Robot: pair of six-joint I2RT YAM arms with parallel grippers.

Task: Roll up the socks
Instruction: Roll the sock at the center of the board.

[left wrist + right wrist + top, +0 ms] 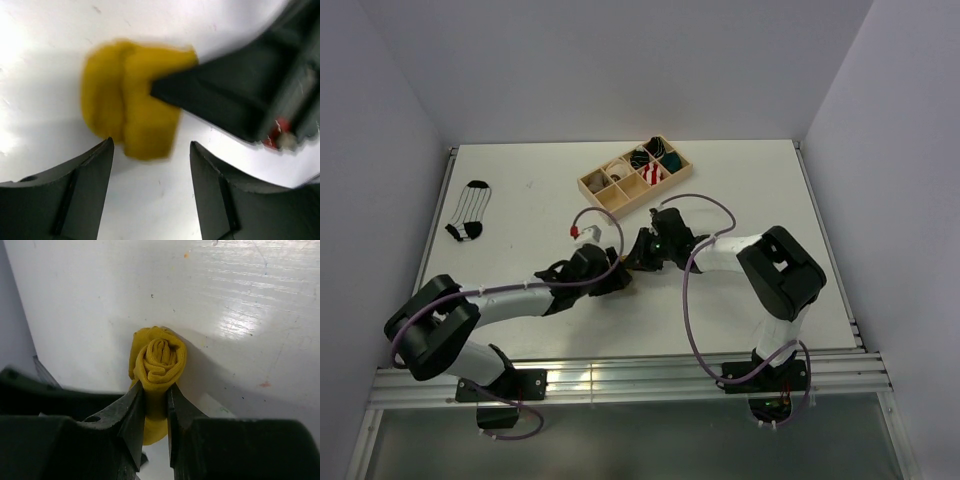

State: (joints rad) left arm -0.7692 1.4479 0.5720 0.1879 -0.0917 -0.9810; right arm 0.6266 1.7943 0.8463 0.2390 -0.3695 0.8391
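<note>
From above, the white striped sock [470, 212] lies flat at the far left of the smooth white table [740, 180]. It is well apart from both arms, which meet mid-table near a compartmented wooden tray [588, 183].

In the left wrist view, the left gripper [151, 145] has its fingers apart and empty, just beside the soft mustard sock [120, 95].

In the right wrist view, the right gripper [156, 390] is clamped on that sock, which is wound into a tight spiral.

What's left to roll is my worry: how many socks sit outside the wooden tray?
2. The mustard sock, rolled, is pinched in the right pincer; the striped sock lies flat at the far left of the table. Others may be hidden.
</note>
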